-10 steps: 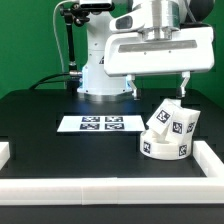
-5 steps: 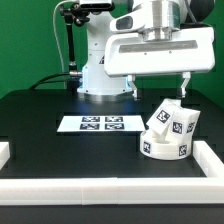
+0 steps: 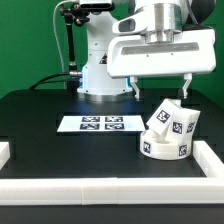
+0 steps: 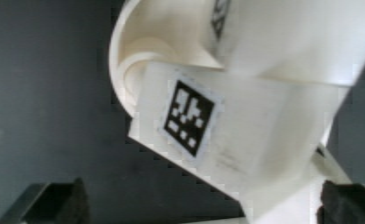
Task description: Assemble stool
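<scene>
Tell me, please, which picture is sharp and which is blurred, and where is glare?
Exterior view: sharp, evenly lit; the stool parts cast soft shadows on the black table. Wrist view: soft and blurred; the white part is nearly overexposed, only its tag readable.

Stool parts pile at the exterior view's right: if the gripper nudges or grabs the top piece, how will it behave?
Probably rigid: the stool parts look like hard white plastic. The top piece leans tilted on others, so a nudge could tip it or shift the stack. The surfaces look smooth, so the open gripper may slip unless it closes on flat faces.
</scene>
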Motion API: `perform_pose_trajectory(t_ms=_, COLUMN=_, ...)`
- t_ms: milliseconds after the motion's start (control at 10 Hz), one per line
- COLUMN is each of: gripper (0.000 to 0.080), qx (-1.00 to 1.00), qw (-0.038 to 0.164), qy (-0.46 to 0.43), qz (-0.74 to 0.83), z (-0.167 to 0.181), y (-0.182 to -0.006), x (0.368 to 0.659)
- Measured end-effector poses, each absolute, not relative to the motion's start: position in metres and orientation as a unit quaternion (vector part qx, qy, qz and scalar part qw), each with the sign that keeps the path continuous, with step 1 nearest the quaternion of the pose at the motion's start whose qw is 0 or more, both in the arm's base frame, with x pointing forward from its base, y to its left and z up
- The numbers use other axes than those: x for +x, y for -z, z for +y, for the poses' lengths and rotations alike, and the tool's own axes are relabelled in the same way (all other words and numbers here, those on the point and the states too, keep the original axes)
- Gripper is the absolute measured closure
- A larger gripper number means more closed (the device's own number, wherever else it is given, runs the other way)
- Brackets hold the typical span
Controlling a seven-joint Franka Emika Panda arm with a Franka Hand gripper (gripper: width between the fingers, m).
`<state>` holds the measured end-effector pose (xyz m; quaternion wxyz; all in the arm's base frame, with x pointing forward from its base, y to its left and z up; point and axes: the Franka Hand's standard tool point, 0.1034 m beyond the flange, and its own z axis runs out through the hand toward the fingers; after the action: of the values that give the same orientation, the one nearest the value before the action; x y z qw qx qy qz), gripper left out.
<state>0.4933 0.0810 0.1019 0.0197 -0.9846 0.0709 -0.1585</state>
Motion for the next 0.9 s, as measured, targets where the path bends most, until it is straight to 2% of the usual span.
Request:
perform_pose_trajectory(t_ms=600, gripper=0.0151, qx=-0.987, qw=0.021, qy=0.145, qz=0.069, z=0.0835, y=-0.0985, x=0.4899)
perform_pose_trajectory(t_ms=900, gripper=0.0151, qx=-0.995, qw=0.041, qy=0.047, qz=0.073, z=0.0895, y=-0.097, x=0.4868)
